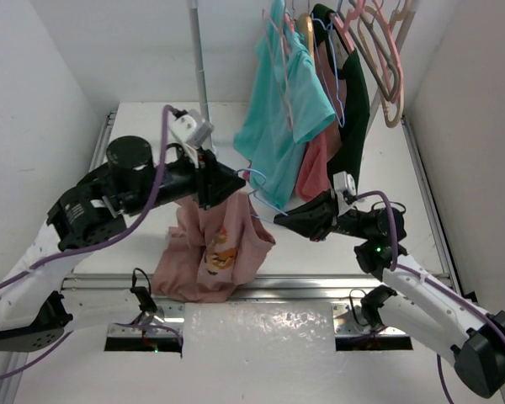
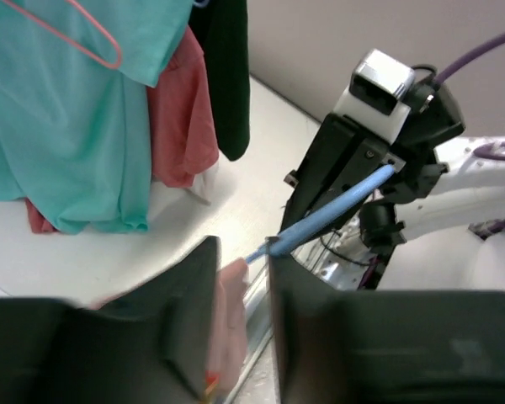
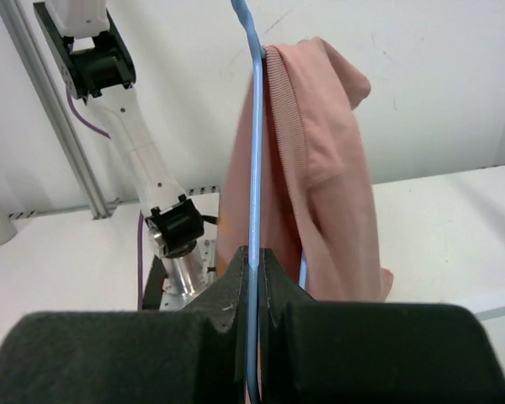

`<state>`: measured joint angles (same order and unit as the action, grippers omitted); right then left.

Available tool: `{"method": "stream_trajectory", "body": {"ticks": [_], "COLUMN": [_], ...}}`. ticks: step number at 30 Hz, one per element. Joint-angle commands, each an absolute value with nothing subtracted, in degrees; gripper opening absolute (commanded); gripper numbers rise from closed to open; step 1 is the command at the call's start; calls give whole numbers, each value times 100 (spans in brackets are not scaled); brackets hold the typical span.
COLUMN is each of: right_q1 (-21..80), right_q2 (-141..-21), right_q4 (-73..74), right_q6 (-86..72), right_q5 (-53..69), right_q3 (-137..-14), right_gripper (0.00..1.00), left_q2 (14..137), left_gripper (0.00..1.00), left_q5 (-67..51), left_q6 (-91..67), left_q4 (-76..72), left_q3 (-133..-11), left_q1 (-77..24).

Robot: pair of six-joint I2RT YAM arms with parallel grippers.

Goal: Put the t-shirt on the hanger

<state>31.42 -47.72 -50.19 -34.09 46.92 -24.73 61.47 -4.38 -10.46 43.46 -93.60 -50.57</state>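
While the left gripper (image 2: 241,249) sits at the top of the t-shirt (image 1: 215,248), its fingers stand a little apart. A fold of pink fabric lies between them, with a sliver of daylight on one side, so you are not pinching the cloth. From above, the t-shirt hangs off that point in a bunched column over the near edge of the table (image 1: 151,126), chest graphic facing up. The hanger (image 2: 328,210) runs out of the gap in your left fingers and across to the right. In the right wrist view the ribbed collar edge is draped over its wire, and the rest of the fabric falls down one side. The right gripper (image 3: 252,259) is clamped tight on that wire, holding it upright. Further back, the teal t-shirt (image 1: 282,118) and coral garment (image 1: 314,164) hang well apart from your work.

You look to be midway through dressing the hanger: one part of the neckline is on, but the body is not spread over both shoulders. Next you probably need to draw the left fingers clear without snagging cloth or wire. Then take a fresh hold on the loose side of the collar and pull it over the free shoulder, keeping the right grip firm.
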Motion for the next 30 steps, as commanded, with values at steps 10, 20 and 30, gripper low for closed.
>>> {"method": "stream_trajectory", "body": {"ticks": [10,20,30], "right_q1": [2858,2197,2145], "right_q2": [-4711,-4763,-4483], "right_q4": [-6258,-6425,-5915], "right_q6": [-3823,-4640,-4667], "right_q5": [4737,6159,6768], "right_q3": [-2400,-2715,-3058], "right_gripper": [0,0,0], "left_q2": [6372,5134,5677], "left_gripper": [61,76,73], "left_q5": [736,-790,-1675], "left_q6": [-520,1255,1696], "left_q4": [4534,4053,4499], "left_q3": [-9869,-8395,-8402], "left_q1": [-5071,-5071,-5071]}}
